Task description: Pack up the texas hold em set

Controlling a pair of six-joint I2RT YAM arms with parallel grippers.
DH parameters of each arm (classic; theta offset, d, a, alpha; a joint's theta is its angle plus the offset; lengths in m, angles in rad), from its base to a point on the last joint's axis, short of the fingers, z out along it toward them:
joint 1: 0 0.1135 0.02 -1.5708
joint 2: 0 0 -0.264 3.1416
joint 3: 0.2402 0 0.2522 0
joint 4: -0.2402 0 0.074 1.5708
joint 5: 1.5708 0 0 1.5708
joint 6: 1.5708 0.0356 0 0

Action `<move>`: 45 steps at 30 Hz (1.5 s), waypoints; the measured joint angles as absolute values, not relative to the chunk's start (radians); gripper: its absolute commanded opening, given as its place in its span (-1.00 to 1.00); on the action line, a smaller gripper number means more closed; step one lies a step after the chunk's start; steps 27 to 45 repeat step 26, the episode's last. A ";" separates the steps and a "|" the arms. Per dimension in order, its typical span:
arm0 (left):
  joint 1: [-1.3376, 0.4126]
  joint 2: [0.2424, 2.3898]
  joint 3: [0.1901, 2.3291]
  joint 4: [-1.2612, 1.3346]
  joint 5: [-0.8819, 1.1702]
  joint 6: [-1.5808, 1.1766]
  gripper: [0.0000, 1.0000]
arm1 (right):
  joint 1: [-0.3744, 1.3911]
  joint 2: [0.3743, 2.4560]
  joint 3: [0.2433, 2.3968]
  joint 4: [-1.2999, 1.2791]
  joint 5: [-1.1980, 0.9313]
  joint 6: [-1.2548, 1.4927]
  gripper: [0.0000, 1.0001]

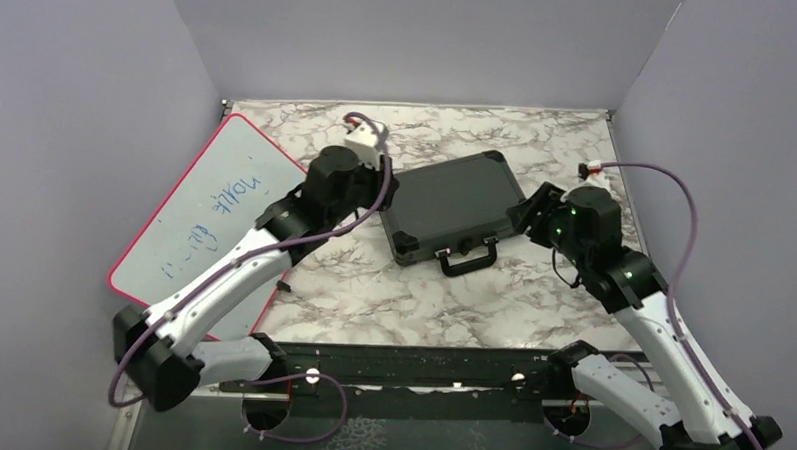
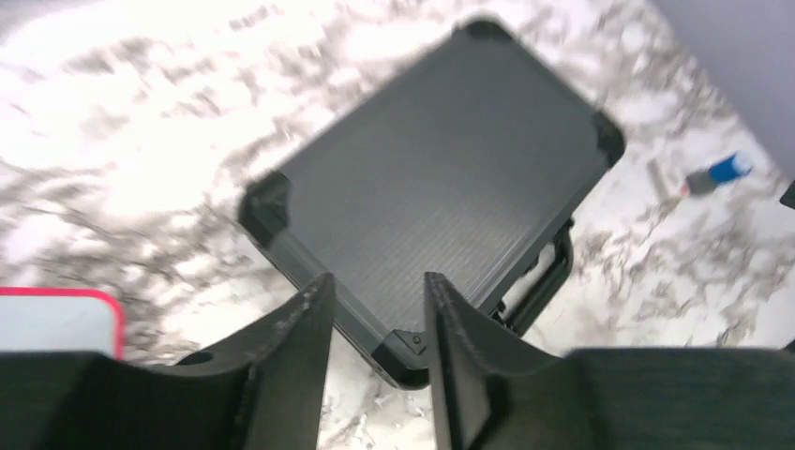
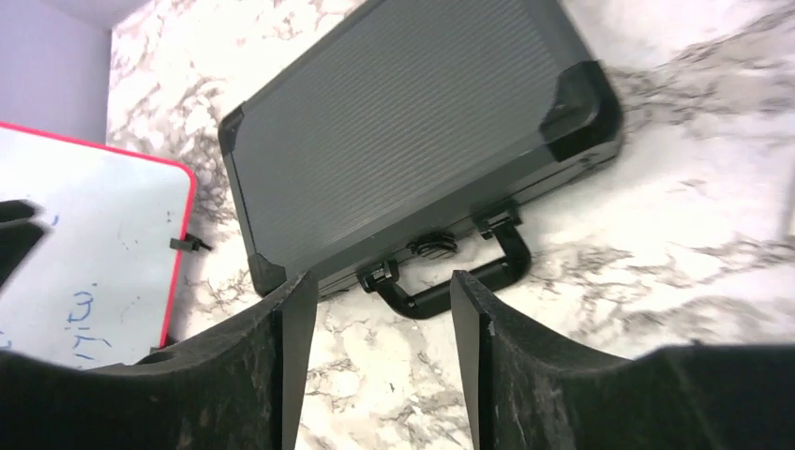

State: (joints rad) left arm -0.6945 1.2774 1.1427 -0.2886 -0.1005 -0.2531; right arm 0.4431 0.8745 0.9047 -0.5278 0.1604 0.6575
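Left: the whiteboard (image 1: 210,208) fills the strip between the left wall (image 1: 78,124) and the left arm, with its far corner up near the back-left corner of the table (image 1: 372,294). Little room to move on that side.

The left gripper (image 2: 378,291) hangs above the left end of the briefcase (image 1: 453,202), jaws parted, nothing between them. In the left wrist view the case's near corner shows in the gap below the fingertips (image 2: 300,347). That view is smeared, but the gripper is well above the case.

Centre: the briefcase is closed and lies flat on the marble top, turned at an angle. The handle (image 1: 470,260) is on the long side facing the arm bases. There is bare table all round it: a wide strip from the handle down to the near edge, and a narrower band behind it up to the back wall (image 1: 411,45).

Right: the right gripper (image 3: 381,281) is well above the case's right end, jaws spread and empty, marble showing between them. In its wrist view the handle and latches (image 3: 377,276) lie just beyond the fingertips, apart from them.

A small blue-capped item (image 2: 717,172) lies on the table past the case's right end, toward the right wall (image 1: 717,146). The right arm's purple cable (image 1: 676,195) loops over that side.
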 measured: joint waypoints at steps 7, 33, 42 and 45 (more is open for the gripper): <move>-0.694 0.896 1.063 -0.282 -0.224 -0.202 0.47 | 0.443 0.723 1.094 -0.783 0.266 0.625 0.50; -0.694 0.426 1.219 -0.703 -0.529 -0.168 0.98 | 0.443 0.529 1.320 -0.957 0.290 0.532 0.71; -0.694 0.426 1.219 -0.703 -0.529 -0.168 0.98 | 0.443 0.529 1.320 -0.957 0.290 0.532 0.71; -0.694 0.426 1.219 -0.703 -0.529 -0.168 0.98 | 0.443 0.529 1.320 -0.957 0.290 0.532 0.71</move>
